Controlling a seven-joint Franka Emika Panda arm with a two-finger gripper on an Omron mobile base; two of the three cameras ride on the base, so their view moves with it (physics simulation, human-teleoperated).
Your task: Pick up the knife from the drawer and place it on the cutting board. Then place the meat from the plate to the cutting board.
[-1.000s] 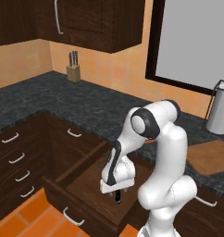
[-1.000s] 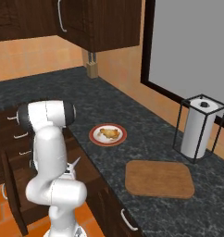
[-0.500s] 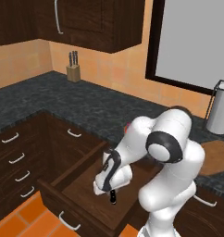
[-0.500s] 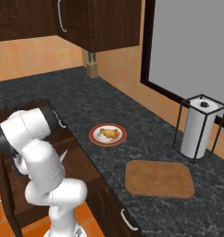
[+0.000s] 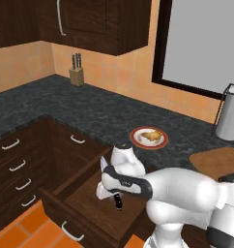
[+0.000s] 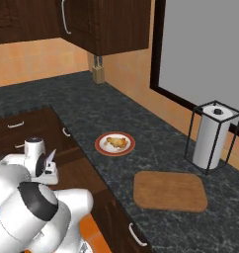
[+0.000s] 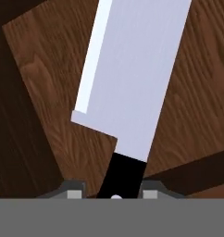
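Hand view: small kitchen knife with a black handle and a broad pale silvery blade (image 7: 132,78); the handle runs down between the two dark finger tips of the two-finger gripper (image 7: 113,193), closed around it, blade pointing away along the hand.
Knife position: in the left base view the knife (image 5: 117,197) is held up above the wide, deep dark-brown wooden drawer (image 5: 90,196), which stands pulled open; it does not touch the drawer floor.
Gripper: narrow, clamped on the black handle; the gripper (image 5: 113,191) is up at about counter height.
Handling: the knife looks light and rigid; the smooth handle could twist in a two-finger pinch, and the wide blade adds leverage. The handle is the right place to hold; the blade is flat and slick.
Flat light-brown wooden cutting board (image 6: 170,190): on the dark counter, bare, well apart from the drawer.
Round white plate with a red-orange rim (image 6: 100,147): between drawer and board, carrying the small golden-tan lump of meat (image 6: 116,142).
Step, as I judge it: knife gripped, not yet on the board; the meat transfer is untouched.
Risk: the blade catching the counter edge on the way to the board.
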